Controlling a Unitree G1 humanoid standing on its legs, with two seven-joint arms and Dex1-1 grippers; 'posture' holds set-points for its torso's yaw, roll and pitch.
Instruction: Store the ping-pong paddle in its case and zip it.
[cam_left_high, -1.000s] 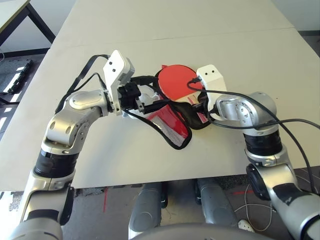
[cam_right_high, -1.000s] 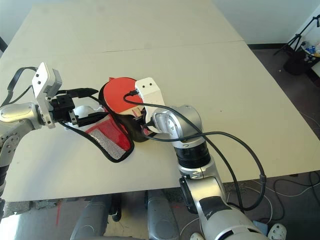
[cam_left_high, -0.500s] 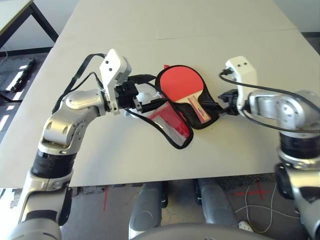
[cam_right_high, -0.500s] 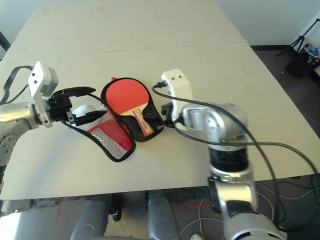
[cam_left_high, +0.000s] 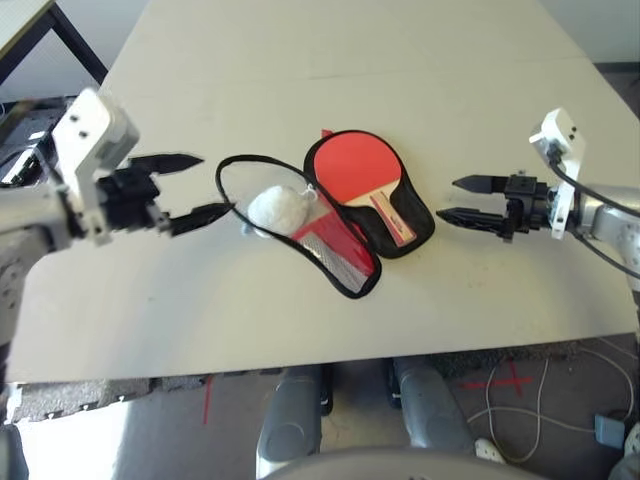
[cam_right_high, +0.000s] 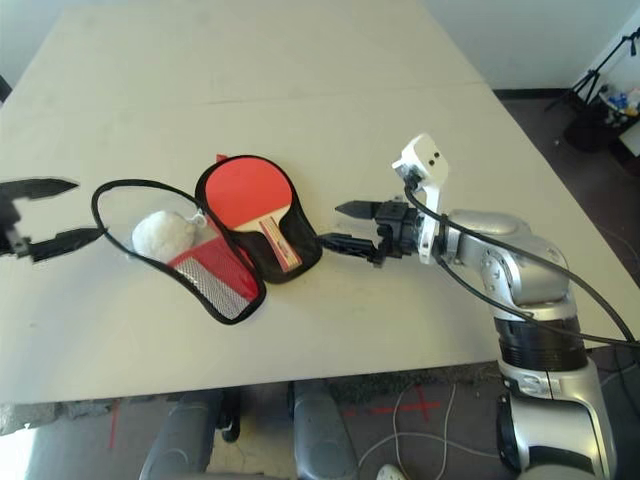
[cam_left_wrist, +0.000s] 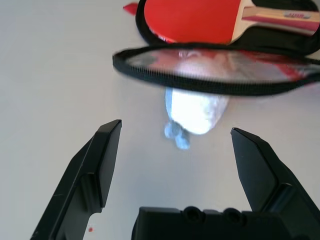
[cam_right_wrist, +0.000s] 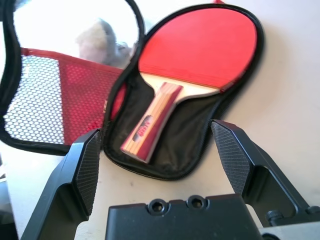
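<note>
A: How does the ping-pong paddle (cam_left_high: 355, 172) look?

B: A round red rubber face, with a short pale wooden handle (cam_right_wrist: 151, 121) carrying red and dark stripes. It lies face up inside the open lower half of the case (cam_left_high: 395, 222), whose black lining and black zipper edge frame it all round. The handle points toward the robot and a little to its right.

A: And the case itself?

B: Unzipped and open near the middle of the table (cam_left_high: 300, 60). The other half is folded out to the robot's left: red fabric with a mesh pocket (cam_left_high: 335, 248) and black edging. A pale grey-white soft ball (cam_left_high: 275, 209) sits just beside that flap, ringed by a black loop (cam_left_high: 228, 172) that may be strap or zipper edge; I cannot tell which.

A: The grippers?

B: The left gripper (cam_left_high: 180, 187) is spread wide with nothing between its fingers, out to the left of the loop and apart from it. The right gripper (cam_left_high: 470, 199) is likewise wide and empty, on the right of the case and near it, not touching.

A: Anything hard to read?

B: In the left wrist view the raised black edge (cam_left_wrist: 210, 85) blurs across the ball, and the paddle is cut off at the picture edge. A small mark on the handle is too small to read
</note>
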